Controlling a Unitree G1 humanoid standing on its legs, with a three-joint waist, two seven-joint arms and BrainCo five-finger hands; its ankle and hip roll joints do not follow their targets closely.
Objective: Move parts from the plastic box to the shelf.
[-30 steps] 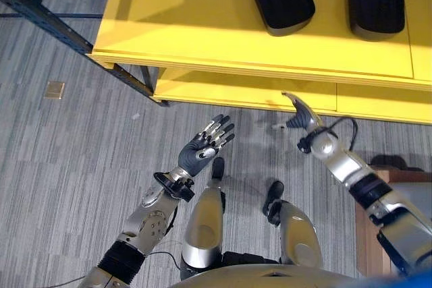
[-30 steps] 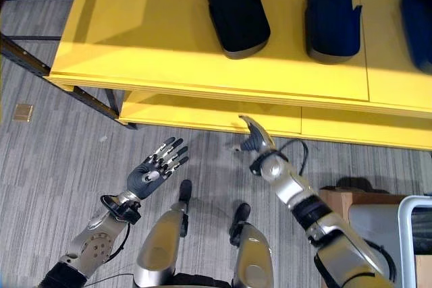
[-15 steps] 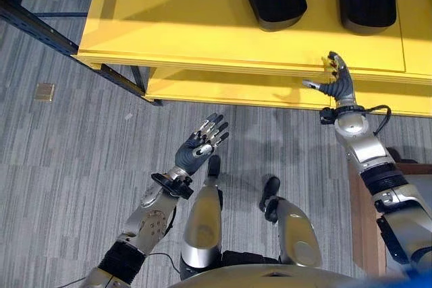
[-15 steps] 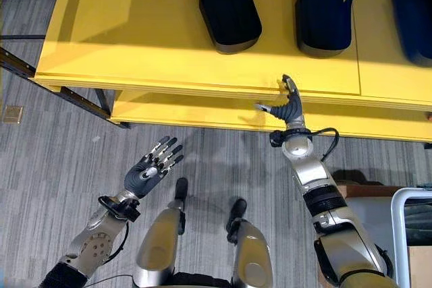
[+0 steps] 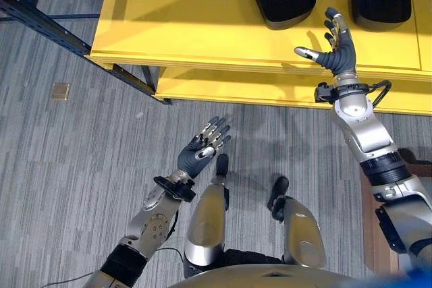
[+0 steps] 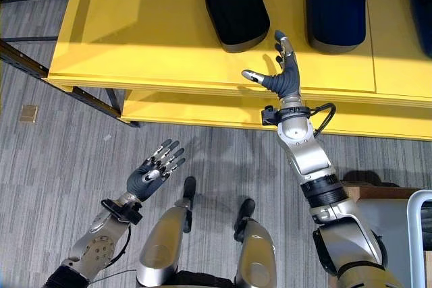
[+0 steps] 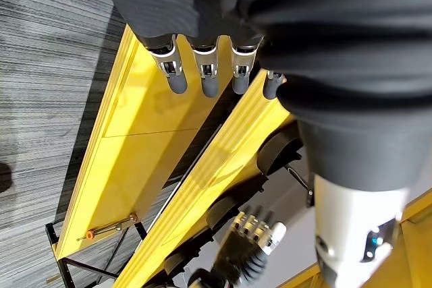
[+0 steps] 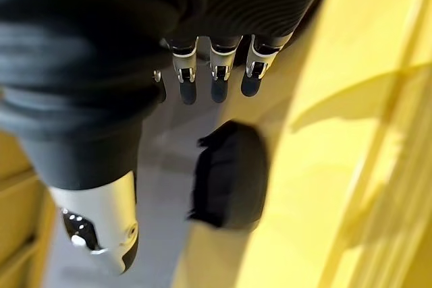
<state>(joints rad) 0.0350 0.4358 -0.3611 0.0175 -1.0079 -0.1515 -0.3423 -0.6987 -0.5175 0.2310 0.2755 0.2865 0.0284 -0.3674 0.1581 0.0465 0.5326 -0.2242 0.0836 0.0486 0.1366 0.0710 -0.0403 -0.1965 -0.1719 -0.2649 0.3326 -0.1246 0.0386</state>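
Hovering spread and empty over the yellow shelf (image 6: 155, 25) beside the black parts (image 6: 233, 5), the right hand (image 6: 285, 75) is probably between placements while the left hand (image 6: 154, 170) is idling open above the floor, so fetching another part comes next.

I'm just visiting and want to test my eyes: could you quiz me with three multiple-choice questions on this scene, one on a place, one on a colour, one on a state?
1. Where is the right hand?
A. over the shelf's front edge
B. down by the floor
C. inside a box

2. What colour is the shelf?
A. blue
B. yellow
C. white

3. How is the left hand?
A. shut on a part
B. curled in a fist
C. open, holding nothing

Answers:
1 A: the right hand reaches over the shelf beside a black part.
2 B: its boards are yellow.
3 C: the left hand has straight fingers over the floor.
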